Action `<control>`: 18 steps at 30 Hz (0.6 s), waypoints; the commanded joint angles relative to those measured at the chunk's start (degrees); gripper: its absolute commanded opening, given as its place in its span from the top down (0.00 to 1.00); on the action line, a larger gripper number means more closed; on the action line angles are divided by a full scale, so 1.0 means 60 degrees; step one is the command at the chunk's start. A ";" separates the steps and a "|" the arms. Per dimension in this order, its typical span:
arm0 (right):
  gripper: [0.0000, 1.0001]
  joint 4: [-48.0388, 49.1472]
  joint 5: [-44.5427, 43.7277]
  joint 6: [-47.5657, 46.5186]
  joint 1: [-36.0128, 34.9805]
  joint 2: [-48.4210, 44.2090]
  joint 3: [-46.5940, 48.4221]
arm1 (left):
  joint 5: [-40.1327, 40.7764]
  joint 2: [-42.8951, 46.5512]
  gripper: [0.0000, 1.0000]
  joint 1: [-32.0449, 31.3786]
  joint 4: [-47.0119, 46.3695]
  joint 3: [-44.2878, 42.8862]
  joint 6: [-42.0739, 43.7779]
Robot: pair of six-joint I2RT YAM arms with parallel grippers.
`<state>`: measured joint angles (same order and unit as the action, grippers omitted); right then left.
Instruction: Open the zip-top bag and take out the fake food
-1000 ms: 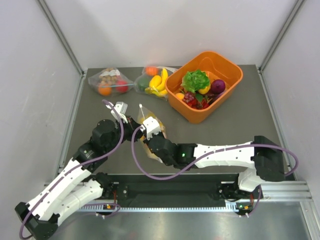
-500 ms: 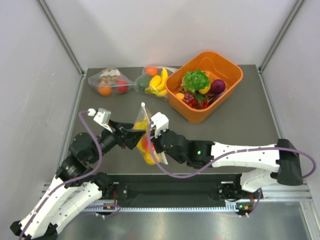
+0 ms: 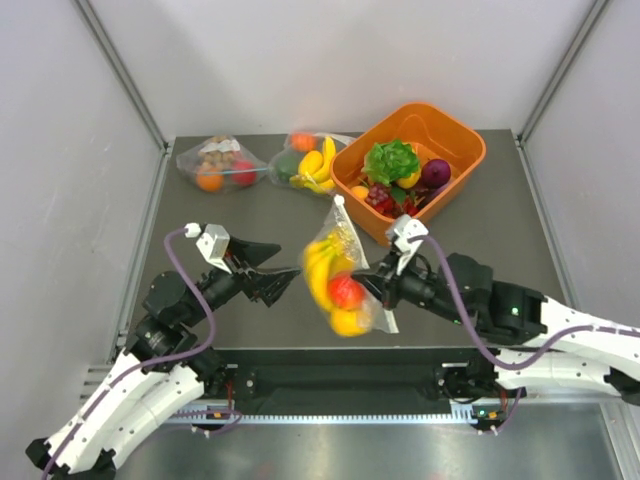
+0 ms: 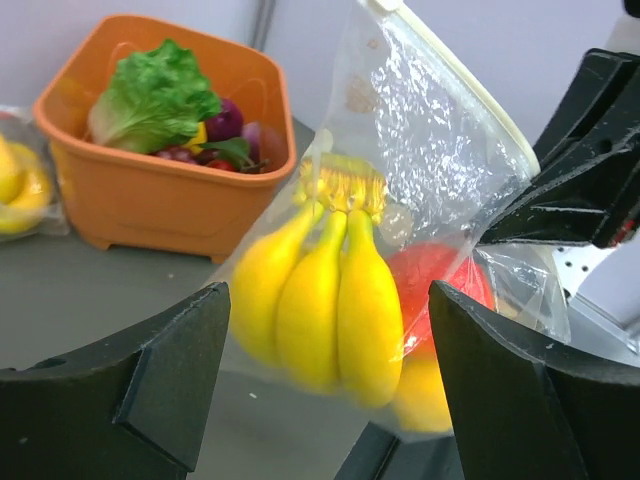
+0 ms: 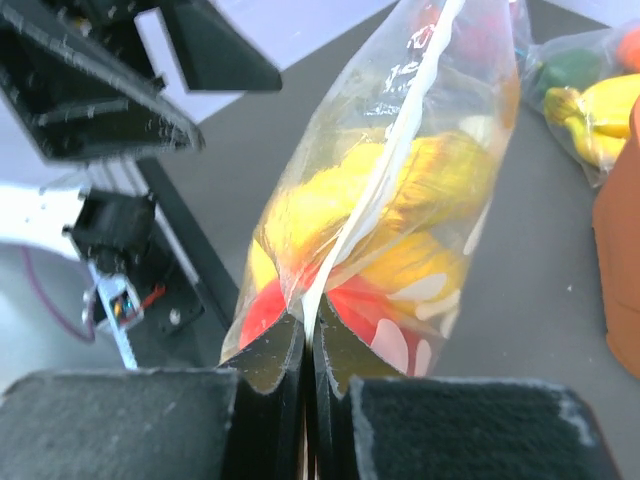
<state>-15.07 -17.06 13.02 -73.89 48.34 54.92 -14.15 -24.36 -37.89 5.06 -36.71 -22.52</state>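
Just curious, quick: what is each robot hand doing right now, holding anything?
Left gripper: open, holding nothing.
Right gripper: closed on the dotted bag of toy fruit.

Zip-top bag point(image 3: 338, 265) blurred in top view, top edge cropped in right wrist view. Yellow fruit point(image 4: 415, 398) partly hidden behind gripper finger in left wrist view.

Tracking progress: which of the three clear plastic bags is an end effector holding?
The polka-dotted plastic bag in front, pinched by the right end effector.
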 commanded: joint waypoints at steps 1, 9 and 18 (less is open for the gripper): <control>1.00 -0.0505 0.1767 -0.0381 0.0448 -0.1065 -0.0436 | -0.1227 -0.0304 0.15 -0.0028 -0.2393 0.0390 0.0005; 1.00 -0.0770 0.4292 -0.0704 0.0684 -0.1918 -0.1051 | -0.4024 -0.2119 0.16 -0.0028 -0.4841 0.0450 -0.0772; 1.00 0.0109 0.5757 -0.0734 0.0889 -0.1743 -0.1316 | -0.4628 -0.2605 0.18 -0.0028 -0.5047 0.0478 -0.0845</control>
<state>-21.63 12.29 9.32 -69.52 37.78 46.54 -38.15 -39.77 -37.89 -19.44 -33.10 -26.81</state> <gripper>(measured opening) 0.006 0.827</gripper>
